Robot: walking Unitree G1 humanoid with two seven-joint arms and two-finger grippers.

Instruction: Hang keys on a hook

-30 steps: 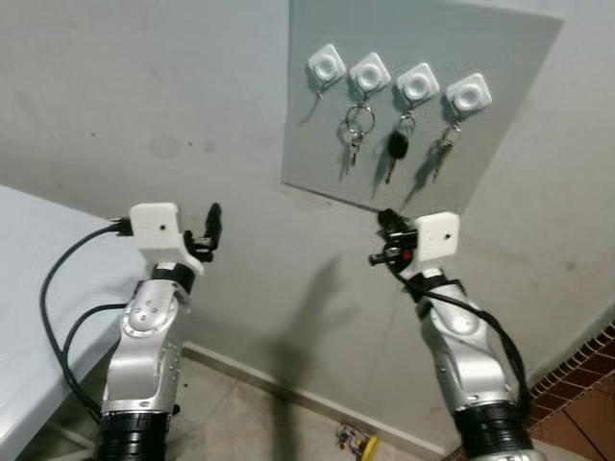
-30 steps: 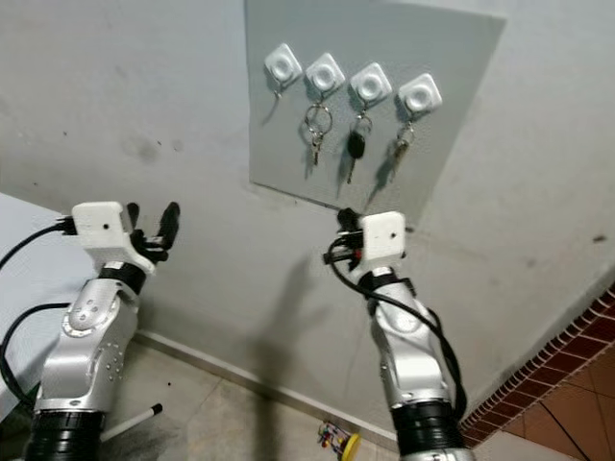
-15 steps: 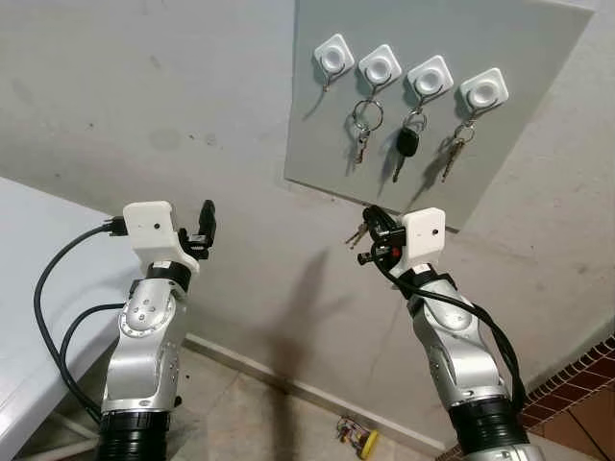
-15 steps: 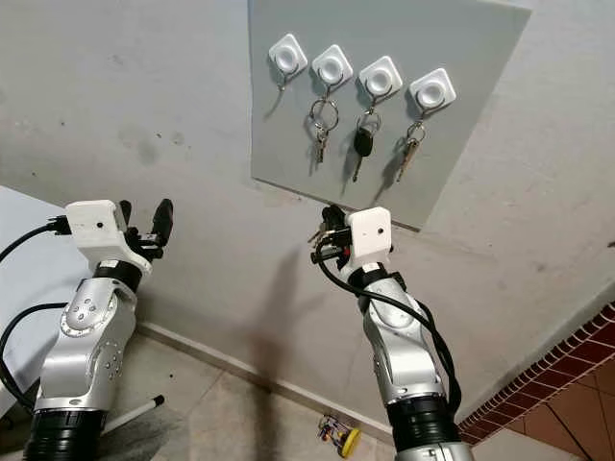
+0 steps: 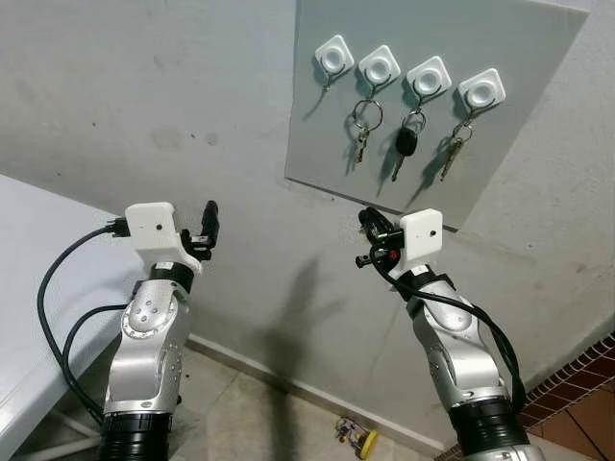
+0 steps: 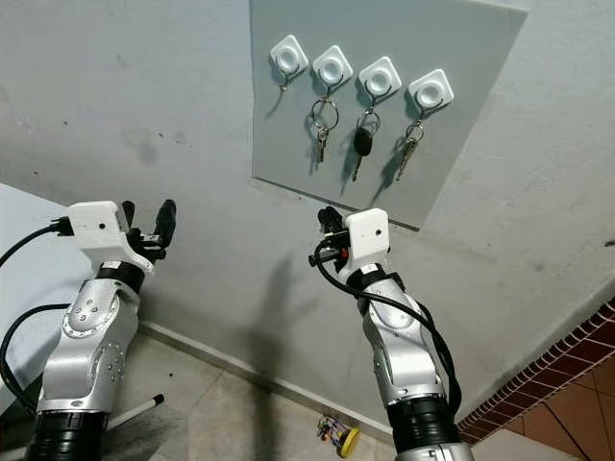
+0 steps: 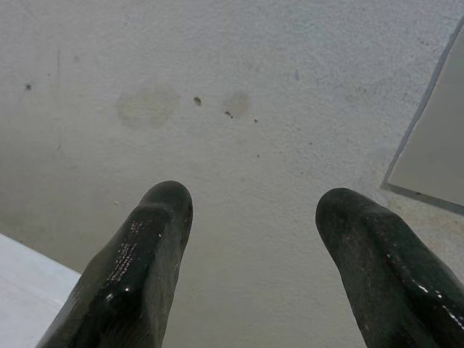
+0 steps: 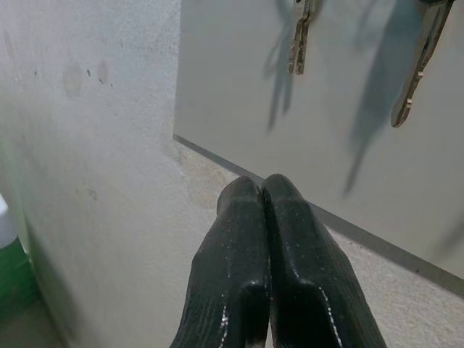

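Note:
A grey board [image 5: 519, 58] on the wall carries four white hooks. The leftmost hook [image 5: 333, 58] is bare. The other three hold a ring of small keys [image 5: 361, 130], a black-headed key [image 5: 404, 149] and a silver key [image 5: 452, 154]. My right gripper [image 5: 367, 219] is just below the board's lower edge, pointing up at it. Its fingers [image 8: 246, 239] are shut flat together, and no key shows between them. My left gripper [image 6: 149, 219] is raised open before the bare wall, left of the board, holding nothing.
A white table [image 5: 29, 269] stands at the left, beside my left arm. A small yellow thing with keys [image 5: 357, 439] lies on the floor by the wall's foot. Red brick tiling [image 5: 586, 375] runs along the lower right. Something green [image 8: 11, 268] stands low by the wall.
The view has tilted slightly since a second ago. My right gripper has shifted a little left under the board. A silvery bit beside its fingers half a second ago no longer shows.

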